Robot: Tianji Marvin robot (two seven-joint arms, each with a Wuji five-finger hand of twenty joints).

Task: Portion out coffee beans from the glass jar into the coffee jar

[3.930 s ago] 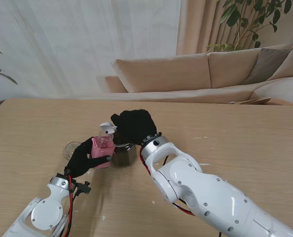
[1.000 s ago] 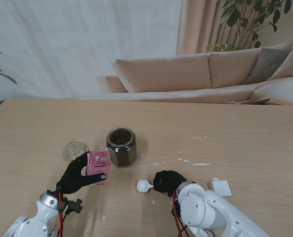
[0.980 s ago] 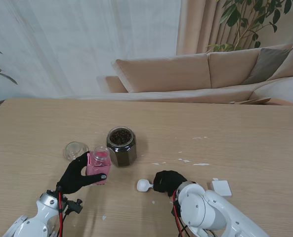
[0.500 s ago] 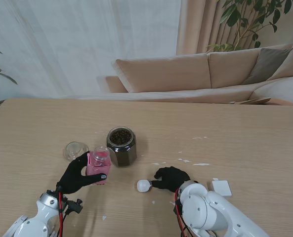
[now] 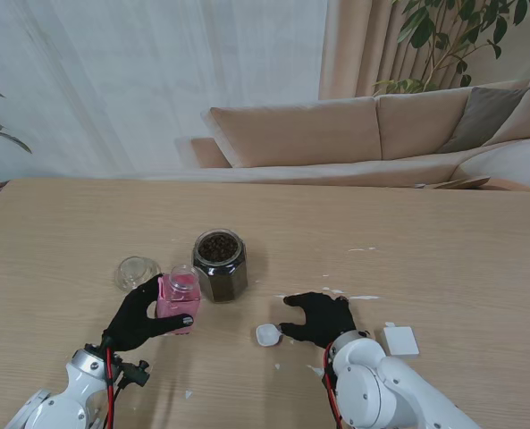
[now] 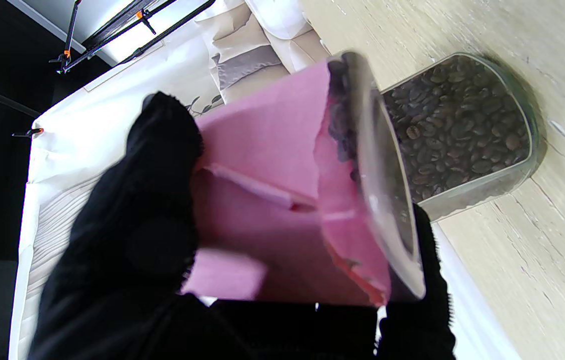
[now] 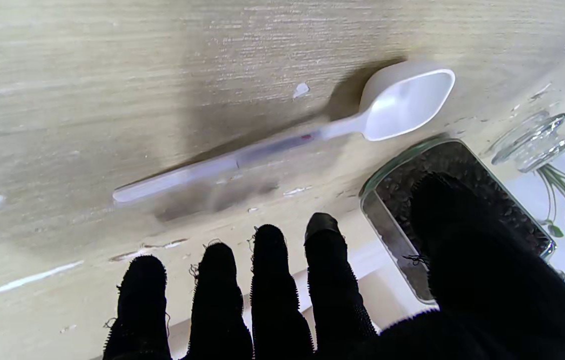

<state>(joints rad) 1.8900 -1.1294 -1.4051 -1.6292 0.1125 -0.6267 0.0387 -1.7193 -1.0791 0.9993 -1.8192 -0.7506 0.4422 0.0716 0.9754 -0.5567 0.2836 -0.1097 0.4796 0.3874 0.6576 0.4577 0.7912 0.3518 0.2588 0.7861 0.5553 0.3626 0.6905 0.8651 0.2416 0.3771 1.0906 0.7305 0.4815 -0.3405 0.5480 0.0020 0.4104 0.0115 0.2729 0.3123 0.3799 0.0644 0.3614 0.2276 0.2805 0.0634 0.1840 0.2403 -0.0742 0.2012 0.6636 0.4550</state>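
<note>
Pale wood-grain tabletop (image 5: 443,223), matte, flecked with small white chips; at far left a clear domed glass lid (image 5: 137,272) lies by itself; just to its right the left robot hand (image 5: 139,315), black-gloved, grips the pink-labelled coffee jar (image 5: 178,298), a small clear square-sided one standing upright with beans visible at its open mouth; beside it, farther from me, the faceted glass jar (image 5: 219,264) stands open, full of dark glossy beans; a white plastic spoon (image 5: 267,335) lies flat; the right robot hand (image 5: 321,317) rests released, fingers (image 7: 267,280) spread; a white square tile (image 5: 399,340) lies rightmost.
</note>
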